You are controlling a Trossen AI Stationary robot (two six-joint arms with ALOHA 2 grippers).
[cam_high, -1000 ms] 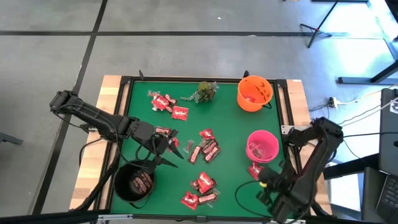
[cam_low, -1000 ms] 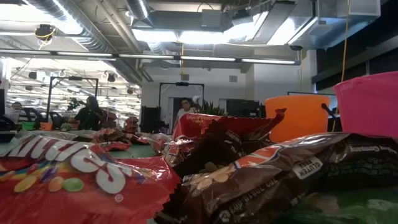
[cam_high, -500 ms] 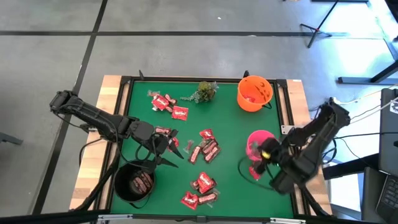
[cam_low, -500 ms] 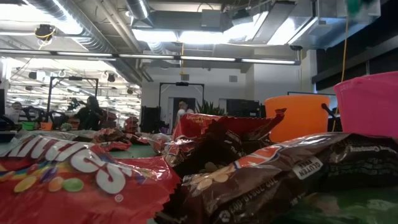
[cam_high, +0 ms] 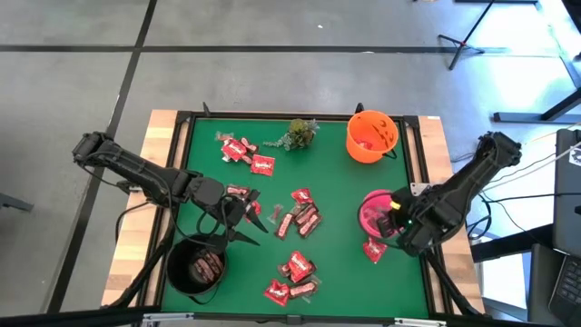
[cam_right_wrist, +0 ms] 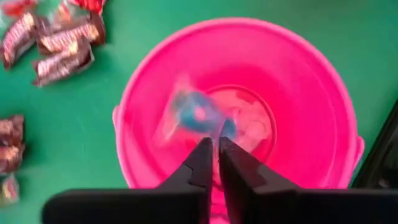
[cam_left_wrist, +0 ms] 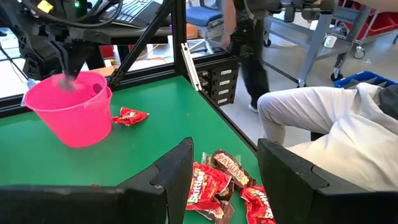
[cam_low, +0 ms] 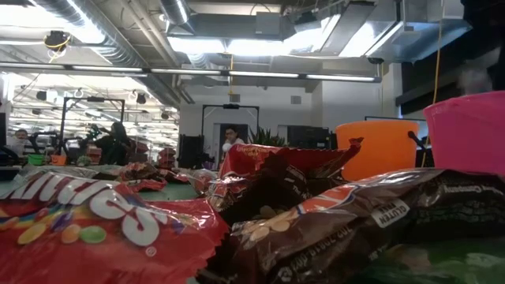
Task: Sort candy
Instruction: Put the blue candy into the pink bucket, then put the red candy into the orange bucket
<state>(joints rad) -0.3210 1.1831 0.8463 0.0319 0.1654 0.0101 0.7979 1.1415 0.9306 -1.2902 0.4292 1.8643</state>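
Hovering directly over the pink bucket (cam_high: 376,213), the right gripper (cam_right_wrist: 216,163) points its two dark fingers down into the bucket's mouth with only a narrow slit between them, and nothing is clamped there. Inside the pink bucket a clear-wrapped sweet (cam_right_wrist: 196,115) with a blue centre shows blurred above the round floor, just beyond the fingertips; whether it rests on the floor cannot be told. The bucket is smooth plastic, round, with a flared rim. One red packet (cam_high: 374,251) lies on the green mat (cam_high: 336,272) just beside the pink bucket's base, on the side facing the table's front edge. The orange bucket (cam_high: 371,135), of the same round shape, stands beyond the pink bucket toward the table's far edge and holds a few red pieces. A black bowl (cam_high: 194,266) sits well apart from the pink bucket, across the mat, with dark brown-red bars inside. The left gripper (cam_high: 243,220) waits near the black bowl, fingers (cam_left_wrist: 177,171) spread apart and empty. The remaining candy (cam_high: 301,218), glossy crinkled red square packets and brown bars, lies scattered on the mat between the pink bucket and the black bowl. A green plant sprig (cam_high: 300,132) lies beside the orange bucket.
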